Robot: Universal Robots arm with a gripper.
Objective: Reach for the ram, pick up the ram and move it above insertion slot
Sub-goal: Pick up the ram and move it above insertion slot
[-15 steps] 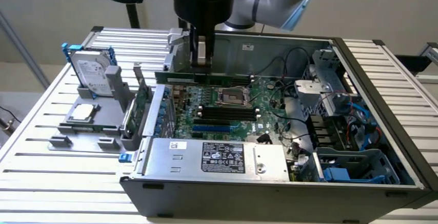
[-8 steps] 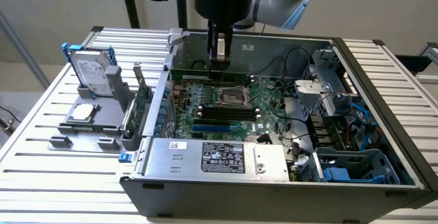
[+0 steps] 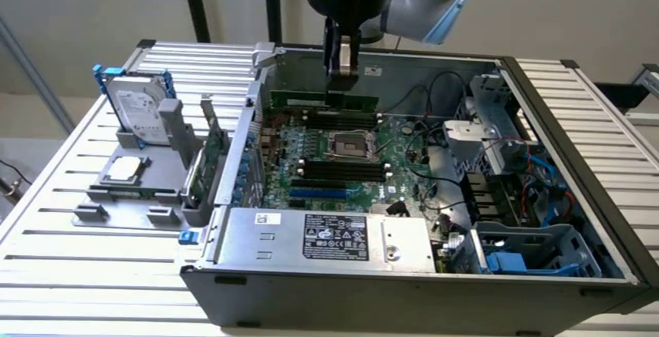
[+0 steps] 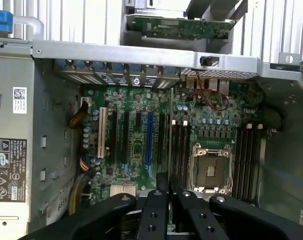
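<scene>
My gripper hangs inside the open computer case, shut on the ram, a long thin green strip held level well above the motherboard. In the wrist view the ram appears edge-on as a thin line running out from between my black fingers. That line lies just beside a group of parallel black insertion slots next to the processor socket. A second group of black slots sits on the socket's other side. In the exterior view black slots lie on the near side of the socket.
The square silver processor socket is mid-board, with a blue slot and the grey power supply nearer. A hard drive and an upright green card stand in a holder at the exterior view's left. Cables and drive bays crowd the right.
</scene>
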